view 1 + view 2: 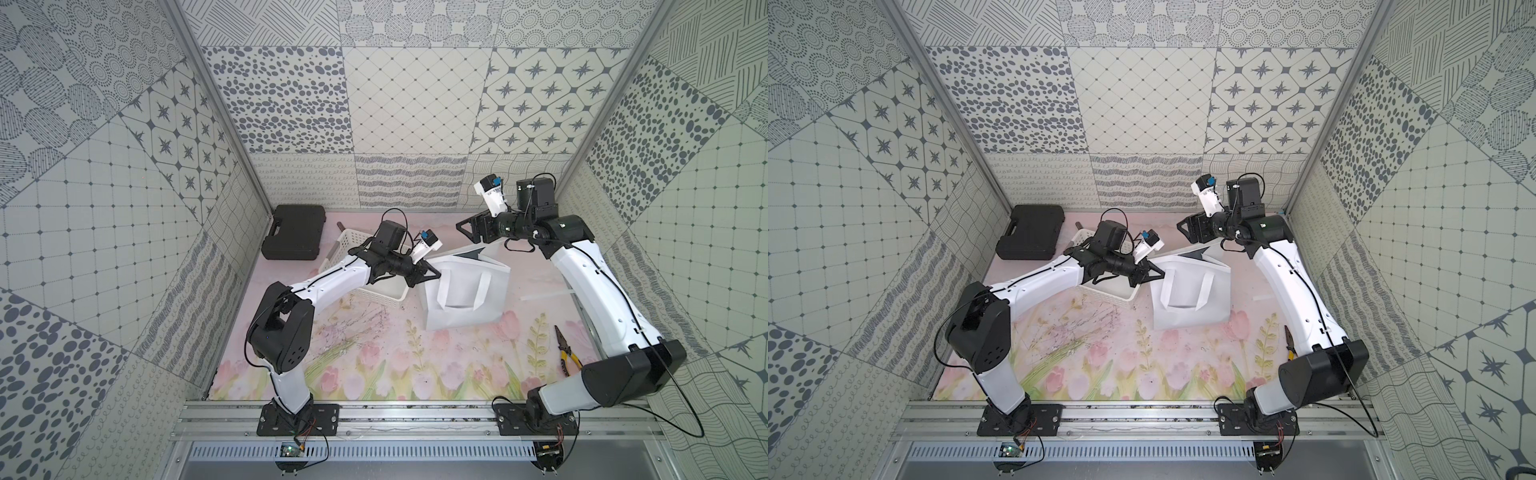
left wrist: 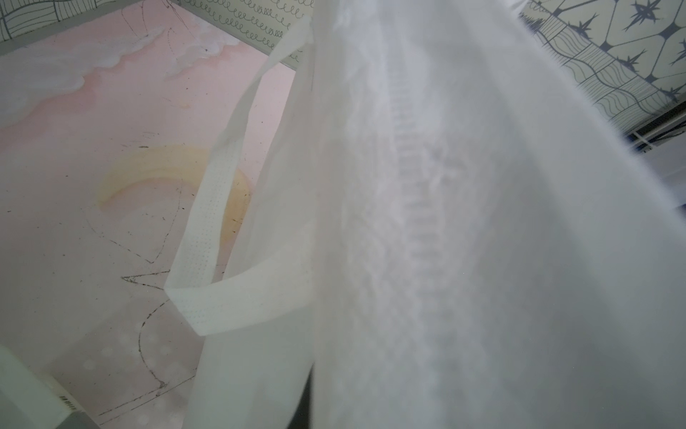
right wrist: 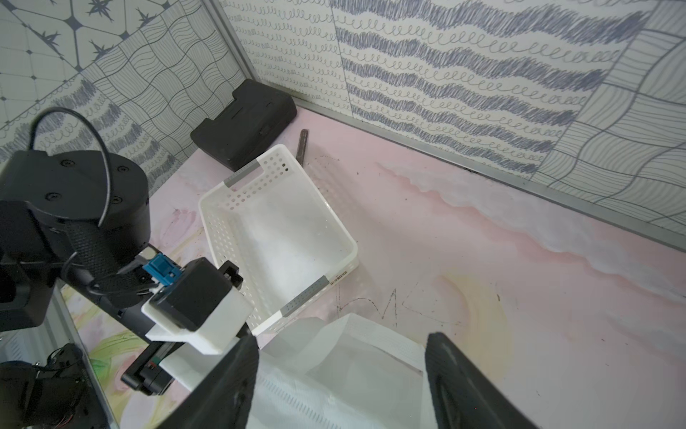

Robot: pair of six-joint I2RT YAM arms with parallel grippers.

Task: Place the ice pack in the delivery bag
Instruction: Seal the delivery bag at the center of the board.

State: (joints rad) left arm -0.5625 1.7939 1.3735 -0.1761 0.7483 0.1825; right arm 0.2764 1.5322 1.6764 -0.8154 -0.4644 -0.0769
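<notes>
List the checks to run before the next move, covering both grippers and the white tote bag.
1. The right gripper is open with nothing between its jaws: ok.
2. The left gripper is shut on the rim of the boxy white delivery bag with strap handles: ok.
3. The bag lies below the right gripper: ok.
4. The small translucent ice pack is inside the bag: cannot tell, no view shows it.
5. The white perforated plastic basket is apart from the right gripper: ok.

Matt white fabric delivery bag [image 1: 461, 309], perforated plastic basket [image 3: 226, 234], matt black case [image 3: 245, 122]
</notes>
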